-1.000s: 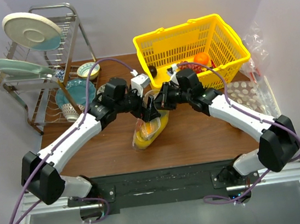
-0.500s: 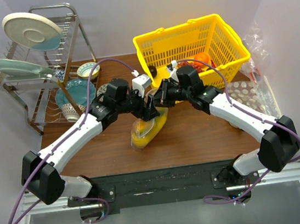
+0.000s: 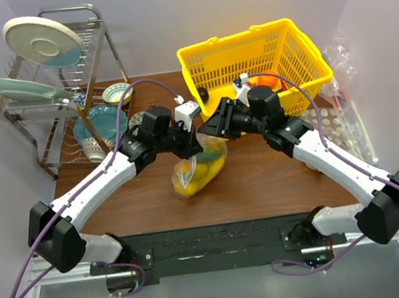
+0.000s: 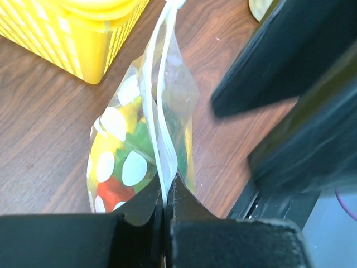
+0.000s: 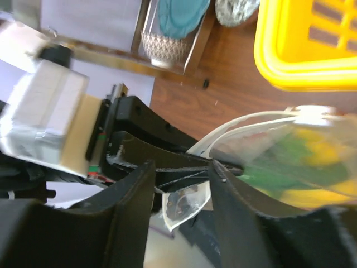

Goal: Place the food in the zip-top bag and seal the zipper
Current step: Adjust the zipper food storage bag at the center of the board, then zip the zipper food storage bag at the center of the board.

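Observation:
The zip-top bag (image 3: pixel 199 168) lies in the middle of the table with the food (image 3: pixel 204 172) inside it: yellow, green and orange-red show through the plastic (image 4: pixel 125 162). My left gripper (image 3: pixel 192 145) is shut on the zipper (image 4: pixel 160 106), the pale strip at the bag's mouth, which runs straight up out of its closed jaws (image 4: pixel 165 196). My right gripper (image 3: pixel 212 127) is open just right of the mouth. In the right wrist view its fingers (image 5: pixel 181 174) stand apart around the left gripper's fingertips (image 5: pixel 173 163), with the bag (image 5: pixel 290 159) beside them.
A yellow basket (image 3: pixel 254 57) stands behind the bag and holds a round orange (image 3: pixel 269 79) and a small dark fruit (image 3: pixel 202 94). A dish rack (image 3: pixel 59 86) with plates and bowls is at the back left. Crumpled clear plastic (image 3: pixel 338 57) lies at the right edge.
My left gripper closed on the bag's zipper strip. My right gripper let go, opened and rose a little. The bag's upper end sagged slightly.

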Controlling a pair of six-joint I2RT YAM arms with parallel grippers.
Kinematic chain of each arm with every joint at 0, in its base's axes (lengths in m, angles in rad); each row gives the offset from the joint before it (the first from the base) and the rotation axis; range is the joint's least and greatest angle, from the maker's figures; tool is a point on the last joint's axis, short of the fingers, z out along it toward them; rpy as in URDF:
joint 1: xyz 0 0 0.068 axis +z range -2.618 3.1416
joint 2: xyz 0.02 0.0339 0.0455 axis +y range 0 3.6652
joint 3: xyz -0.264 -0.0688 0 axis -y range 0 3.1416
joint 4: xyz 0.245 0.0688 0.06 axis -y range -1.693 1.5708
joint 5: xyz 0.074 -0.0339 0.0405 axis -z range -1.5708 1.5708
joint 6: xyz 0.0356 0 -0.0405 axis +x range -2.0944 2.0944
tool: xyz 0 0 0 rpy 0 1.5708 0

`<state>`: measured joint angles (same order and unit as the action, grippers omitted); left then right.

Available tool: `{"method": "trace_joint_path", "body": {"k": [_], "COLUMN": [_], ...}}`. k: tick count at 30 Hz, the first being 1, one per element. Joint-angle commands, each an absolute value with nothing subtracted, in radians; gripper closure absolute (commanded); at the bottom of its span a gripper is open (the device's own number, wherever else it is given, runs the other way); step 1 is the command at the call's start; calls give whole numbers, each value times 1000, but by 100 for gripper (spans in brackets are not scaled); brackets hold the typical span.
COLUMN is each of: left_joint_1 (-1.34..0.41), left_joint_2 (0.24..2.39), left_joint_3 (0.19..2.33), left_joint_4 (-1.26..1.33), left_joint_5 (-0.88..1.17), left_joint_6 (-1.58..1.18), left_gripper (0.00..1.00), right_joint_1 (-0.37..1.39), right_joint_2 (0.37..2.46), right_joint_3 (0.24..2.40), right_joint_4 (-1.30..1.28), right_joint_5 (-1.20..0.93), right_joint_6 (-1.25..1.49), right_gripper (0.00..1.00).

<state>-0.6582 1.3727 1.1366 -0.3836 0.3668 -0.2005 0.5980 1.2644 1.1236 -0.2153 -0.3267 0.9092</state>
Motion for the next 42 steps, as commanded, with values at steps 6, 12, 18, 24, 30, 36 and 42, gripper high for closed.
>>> {"method": "trace_joint_path", "body": {"k": [6,12,18,24,30,36,42], "left_joint_1": [-663,-663,-661,-663,-663,-663,-663], "left_joint_2": [1270,1232,1204,1175,1164,1161,1161], "left_joint_3": [1143,1143,1164,1187,1198,1206,1204], "left_joint_4": [-403,-410,-414,-420,-423,-416,-416], "left_joint_5": [491,543,587,630,673,710,736], "left_joint_6": [-155,-155,-158,-163,-167,-169,-163], "left_gripper": [100,100,100,100,100,100,100], "right_joint_1": [584,537,391,360,359,359,360], "right_joint_2": [1088,985,957,966,992,988,980], "right_joint_3": [1063,1035,959,882,916,920,919], "right_joint_4": [-199,-221,-86,97,65,51,57], "right_joint_5": [-195,-357,-724,-870,-934,-905,-887], "right_joint_6": [559,365,293,331,279,264,268], "right_gripper": [47,48,51,50,49,52,65]}}
